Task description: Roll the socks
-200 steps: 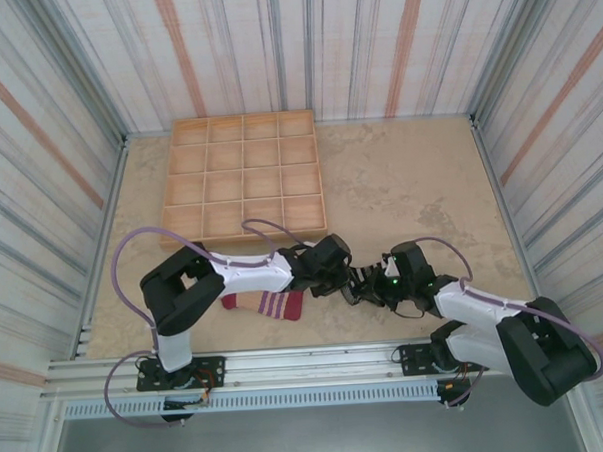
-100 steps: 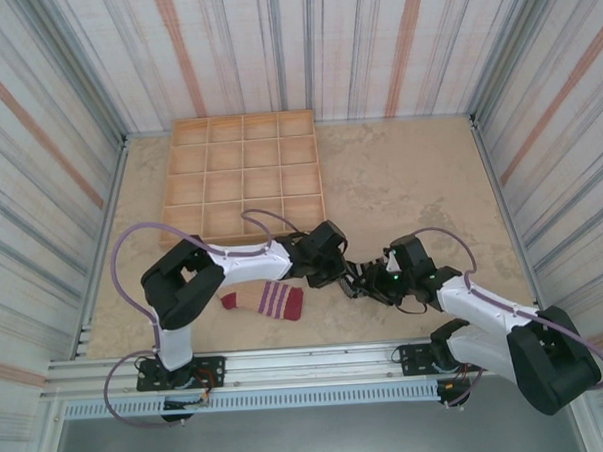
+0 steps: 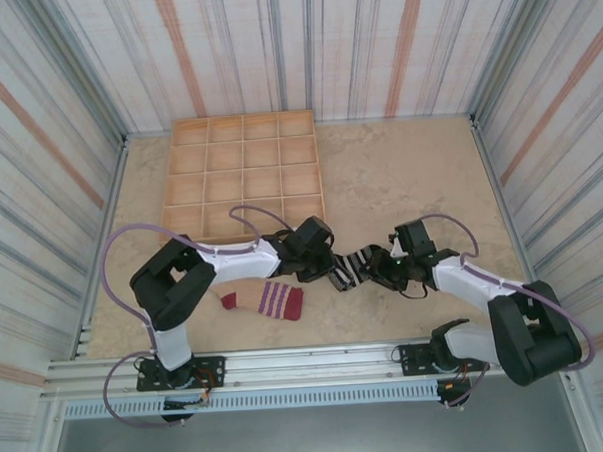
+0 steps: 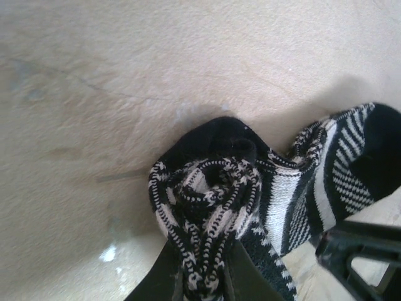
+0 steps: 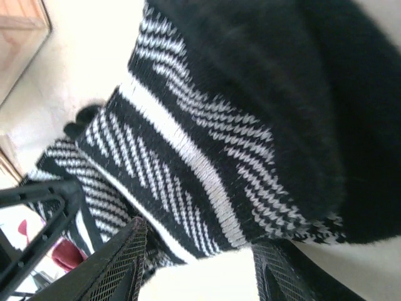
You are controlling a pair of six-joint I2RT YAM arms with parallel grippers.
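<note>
- My left gripper (image 4: 202, 266) was clamped shut on the rolled end of the black sock (image 4: 313, 182), mid-table (image 3: 399, 172).
- My right gripper (image 5: 200, 254) stood open at its other end.
- The beige sock (image 3: 263, 301) lay flat near the table's front edge.

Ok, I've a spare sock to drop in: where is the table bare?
Bare: the wide stretch from the wooden tray to the right wall. Crowded: near middle, where the left gripper and right gripper meet at the black striped sock, beige sock alongside.
</note>
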